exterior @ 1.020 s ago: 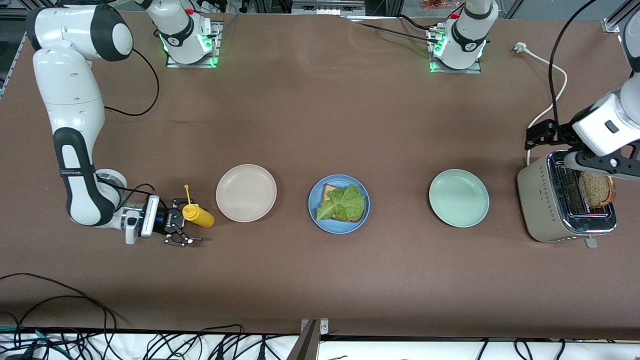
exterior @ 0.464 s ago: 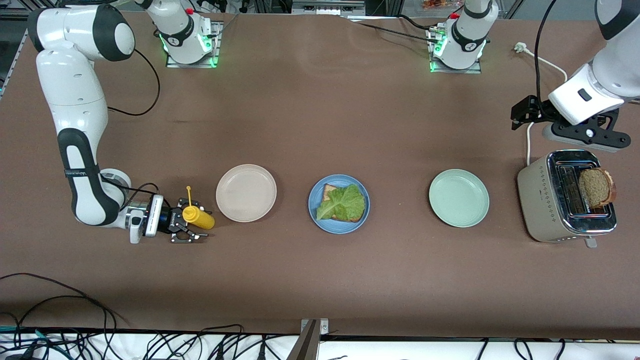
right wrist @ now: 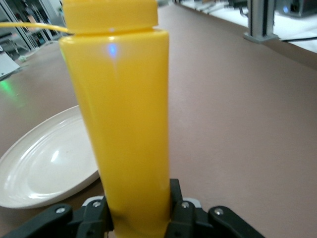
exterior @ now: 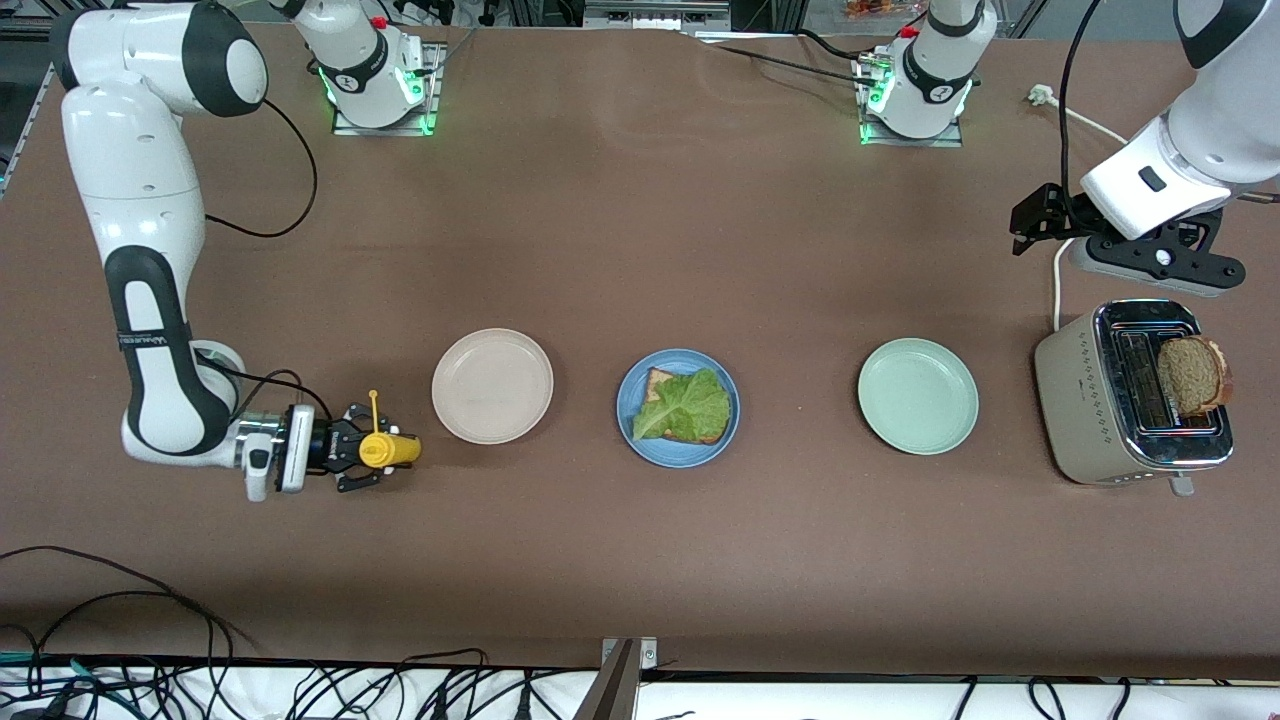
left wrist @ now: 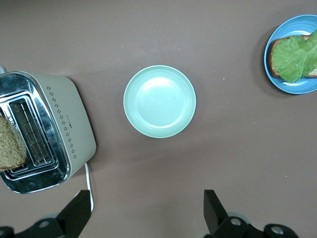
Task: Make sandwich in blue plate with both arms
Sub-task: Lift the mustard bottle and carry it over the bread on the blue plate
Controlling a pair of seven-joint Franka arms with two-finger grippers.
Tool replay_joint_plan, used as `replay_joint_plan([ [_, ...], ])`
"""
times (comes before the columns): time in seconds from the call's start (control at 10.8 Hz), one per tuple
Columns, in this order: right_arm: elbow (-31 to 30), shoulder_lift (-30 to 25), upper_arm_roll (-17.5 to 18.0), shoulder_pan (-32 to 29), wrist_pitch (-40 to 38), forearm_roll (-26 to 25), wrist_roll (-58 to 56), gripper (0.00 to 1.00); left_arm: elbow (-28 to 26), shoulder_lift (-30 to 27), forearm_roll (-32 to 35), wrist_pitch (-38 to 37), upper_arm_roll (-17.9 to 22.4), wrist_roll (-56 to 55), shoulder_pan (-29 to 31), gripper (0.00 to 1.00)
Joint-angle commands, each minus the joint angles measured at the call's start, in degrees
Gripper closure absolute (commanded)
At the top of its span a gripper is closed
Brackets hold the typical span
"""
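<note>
The blue plate (exterior: 678, 407) (left wrist: 292, 54) sits mid-table with one brown bread slice under a green lettuce leaf (exterior: 686, 405) (left wrist: 297, 55). A second bread slice (exterior: 1192, 375) (left wrist: 10, 148) stands in the toaster (exterior: 1110, 400) (left wrist: 64, 119) at the left arm's end. My left gripper (exterior: 1160, 262) (left wrist: 147, 208) hangs open and empty above the table, beside the toaster. My right gripper (exterior: 370, 450) (right wrist: 140, 213) is shut on a yellow squeeze bottle (exterior: 390, 450) (right wrist: 119, 114) next to the beige plate.
A beige-white plate (exterior: 492, 385) (right wrist: 49, 158) lies between the bottle and the blue plate. A mint-green plate (exterior: 918, 395) (left wrist: 159, 101) lies between the blue plate and the toaster. The toaster's white cord (exterior: 1090, 215) runs toward the bases. Cables hang along the table's front edge.
My right gripper has closed on the yellow bottle and shifted it slightly. The left arm has stayed high above the table and drawn back toward the bases, leaving the bread slice in the slot.
</note>
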Motion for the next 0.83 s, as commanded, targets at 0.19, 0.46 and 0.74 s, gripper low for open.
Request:
replay_joint_plan([
  [0.19, 11.04, -4.66, -0.03, 2.62, -0.90, -23.40, 32.19, 1.00, 0.83, 0.17, -0.89, -0.40, 0.50, 0.23, 0.42, 0.00],
  [0.46, 11.05, -11.77, -0.20, 10.34, -3.09, -39.30, 53.00, 1.00, 0.83, 0.18, -0.97, -0.40, 0.50, 0.49, 0.51, 0.00],
  [0.74, 11.13, -15.22, -0.73, 21.59, -3.71, -52.84, 71.30, 1.00, 0.92, 0.18, -0.97, -0.40, 0.50, 0.57, 0.42, 0.00],
])
